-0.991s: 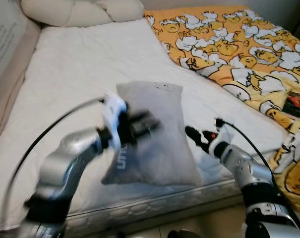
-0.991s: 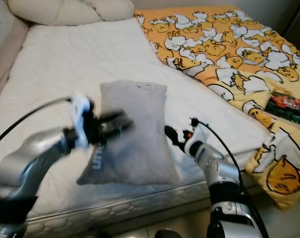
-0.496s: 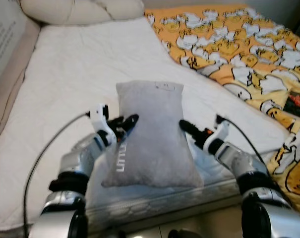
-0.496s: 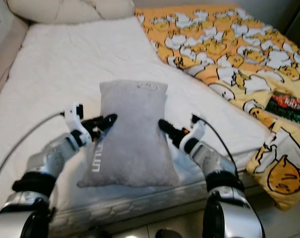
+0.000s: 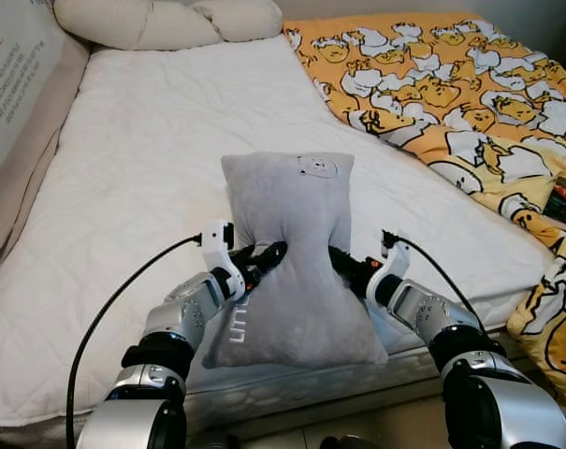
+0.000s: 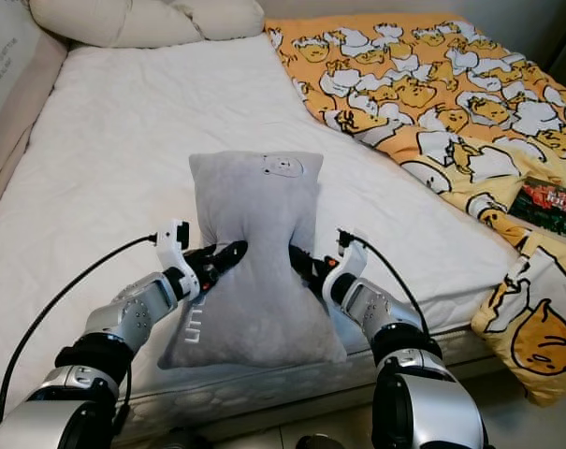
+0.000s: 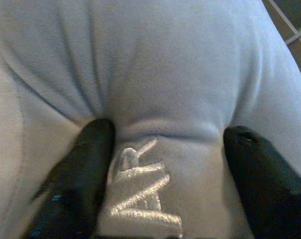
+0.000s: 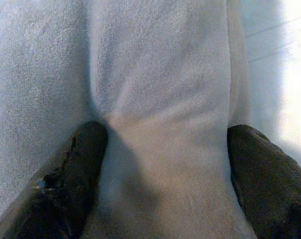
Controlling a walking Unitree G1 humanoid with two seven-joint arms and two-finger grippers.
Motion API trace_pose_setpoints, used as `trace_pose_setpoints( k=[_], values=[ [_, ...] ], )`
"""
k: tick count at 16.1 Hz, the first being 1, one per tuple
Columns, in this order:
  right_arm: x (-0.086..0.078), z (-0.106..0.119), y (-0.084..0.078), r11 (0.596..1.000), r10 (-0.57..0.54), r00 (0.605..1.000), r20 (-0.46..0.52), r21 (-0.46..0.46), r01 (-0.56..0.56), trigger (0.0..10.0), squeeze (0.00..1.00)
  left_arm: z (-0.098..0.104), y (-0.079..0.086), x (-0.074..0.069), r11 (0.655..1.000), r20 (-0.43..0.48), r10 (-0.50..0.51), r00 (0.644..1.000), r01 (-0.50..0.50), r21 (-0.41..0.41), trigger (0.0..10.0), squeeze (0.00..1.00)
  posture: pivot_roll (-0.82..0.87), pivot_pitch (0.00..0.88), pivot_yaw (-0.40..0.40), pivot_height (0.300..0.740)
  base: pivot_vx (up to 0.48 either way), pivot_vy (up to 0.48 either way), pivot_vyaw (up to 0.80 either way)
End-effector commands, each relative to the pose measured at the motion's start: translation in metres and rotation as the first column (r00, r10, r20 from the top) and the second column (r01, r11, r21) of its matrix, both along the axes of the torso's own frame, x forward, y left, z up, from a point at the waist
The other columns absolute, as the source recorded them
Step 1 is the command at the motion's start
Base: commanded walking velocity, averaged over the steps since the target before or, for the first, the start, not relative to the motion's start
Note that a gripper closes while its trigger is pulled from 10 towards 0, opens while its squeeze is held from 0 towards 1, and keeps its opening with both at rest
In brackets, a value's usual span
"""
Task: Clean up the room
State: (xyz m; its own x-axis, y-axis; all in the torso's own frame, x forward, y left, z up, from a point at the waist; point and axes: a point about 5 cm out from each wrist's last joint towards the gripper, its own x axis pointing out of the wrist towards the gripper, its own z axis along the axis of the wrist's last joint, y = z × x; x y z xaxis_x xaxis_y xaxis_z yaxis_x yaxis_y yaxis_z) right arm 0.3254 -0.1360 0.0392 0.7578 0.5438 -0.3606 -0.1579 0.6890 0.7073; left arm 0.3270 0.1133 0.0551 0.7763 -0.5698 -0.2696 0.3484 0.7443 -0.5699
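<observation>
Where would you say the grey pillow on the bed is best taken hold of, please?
At its middle, from both long sides at once. The grey pillow lies flat and is too wide for one gripper; the left gripper and right gripper press inward there, pinching it into a waist.

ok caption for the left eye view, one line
Both grippers, left and right, squeezing a grey pillow on the bed.

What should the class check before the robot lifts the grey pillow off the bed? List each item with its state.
1. Left gripper pressed into the grey pillow: ok.
2. Right gripper pressed into the opposite side: ok.
3. Pillow pinched at the waist between them: ok.
4. Fingers spread, fabric bulging between: ok.
5. Grip firm enough to lift: cannot tell.
6. White mattress beyond the pillow bare: ok.
</observation>
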Motion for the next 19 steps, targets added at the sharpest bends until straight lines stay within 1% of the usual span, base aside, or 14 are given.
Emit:
trace_pose_setpoints(
  k=[1,3,4,5,6,8,11,12,14,15,17,18,19],
  values=[
    [-0.004,-0.005,0.009,0.999,0.038,0.999,-0.038,0.016,-0.038,0.0,0.00,-0.015,-0.012,-0.009,0.999,-0.077,-0.036,0.996,0.038,0.021,0.0,0.00,-0.09,0.076,0.003,0.740,0.000,0.000,0.00],
    [-0.006,-0.007,0.013,0.999,0.044,0.997,-0.067,0.022,-0.043,0.0,0.00,-0.014,-0.012,-0.009,0.999,-0.067,-0.031,0.997,0.034,0.041,0.0,0.00,-0.08,0.071,0.001,0.740,0.000,0.000,0.00],
    [-0.006,-0.007,0.014,0.999,0.024,0.997,-0.078,0.038,-0.021,0.0,0.00,-0.014,-0.012,-0.008,0.997,-0.050,-0.038,0.998,0.041,0.069,0.0,0.00,-0.08,0.068,0.002,0.740,0.000,0.000,0.00],
    [-0.005,-0.007,0.014,0.999,0.008,0.997,-0.072,0.044,-0.005,0.0,0.00,-0.013,-0.012,-0.008,0.997,-0.037,-0.042,0.998,0.045,0.066,0.0,0.00,-0.08,0.067,0.003,0.740,0.000,0.000,0.00],
    [-0.003,-0.006,0.012,1.000,-0.012,0.998,-0.059,0.023,0.014,0.0,0.00,-0.011,-0.013,-0.008,0.997,-0.020,-0.048,0.999,0.049,0.056,0.0,0.00,-0.09,0.063,0.004,0.740,0.000,0.000,0.00],
    [-0.001,-0.003,0.009,1.000,-0.018,1.000,-0.014,-0.003,0.018,0.0,0.00,-0.009,-0.011,-0.008,0.994,0.007,-0.050,0.999,0.049,0.097,0.0,0.00,-0.09,0.057,0.008,0.740,0.000,0.000,0.00],
    [0.000,-0.001,0.007,0.999,-0.020,0.999,0.037,-0.044,0.022,0.0,0.00,-0.007,-0.008,-0.008,0.993,0.027,-0.044,0.999,0.041,0.109,0.0,0.00,-0.09,0.053,0.011,0.740,0.000,0.000,0.00],
    [0.000,-0.002,0.007,0.998,-0.021,0.999,0.045,-0.061,0.024,0.0,0.00,-0.007,-0.006,-0.009,0.988,0.042,-0.046,0.998,0.039,0.149,0.0,0.00,-0.09,0.045,0.013,0.740,0.000,0.000,0.00],
    [-0.001,-0.003,0.007,0.997,-0.031,0.999,0.037,-0.066,0.034,0.0,0.00,-0.008,-0.005,-0.009,0.986,0.033,-0.038,0.999,0.032,0.166,0.0,0.00,-0.08,0.041,0.016,0.740,0.000,0.000,0.00],
    [-0.001,-0.004,0.007,0.997,-0.038,0.999,0.030,-0.066,0.040,0.0,0.00,-0.007,-0.005,-0.010,0.987,0.030,-0.039,0.999,0.034,0.159,0.0,0.00,-0.08,0.037,0.017,0.740,0.000,0.000,0.00],
    [-0.003,-0.005,0.007,0.995,-0.036,0.999,0.021,-0.089,0.038,0.0,0.00,0.000,-0.007,-0.009,0.987,0.083,-0.039,0.996,0.025,0.158,0.0,0.00,-0.08,0.032,0.019,0.740,0.000,0.000,0.00],
    [-0.004,-0.006,0.008,0.998,-0.042,0.999,-0.024,-0.057,0.041,0.0,0.00,0.002,-0.005,-0.008,0.985,0.096,-0.026,0.995,0.009,0.173,0.0,0.00,-0.08,0.028,0.021,0.740,0.000,0.000,0.00],
    [-0.005,-0.007,0.007,0.997,-0.038,0.998,-0.052,-0.065,0.034,0.0,0.00,0.003,-0.005,-0.008,0.987,0.095,-0.020,0.995,0.004,0.163,0.0,0.00,-0.08,0.028,0.021,0.740,0.000,0.000,0.00]
  ],
)
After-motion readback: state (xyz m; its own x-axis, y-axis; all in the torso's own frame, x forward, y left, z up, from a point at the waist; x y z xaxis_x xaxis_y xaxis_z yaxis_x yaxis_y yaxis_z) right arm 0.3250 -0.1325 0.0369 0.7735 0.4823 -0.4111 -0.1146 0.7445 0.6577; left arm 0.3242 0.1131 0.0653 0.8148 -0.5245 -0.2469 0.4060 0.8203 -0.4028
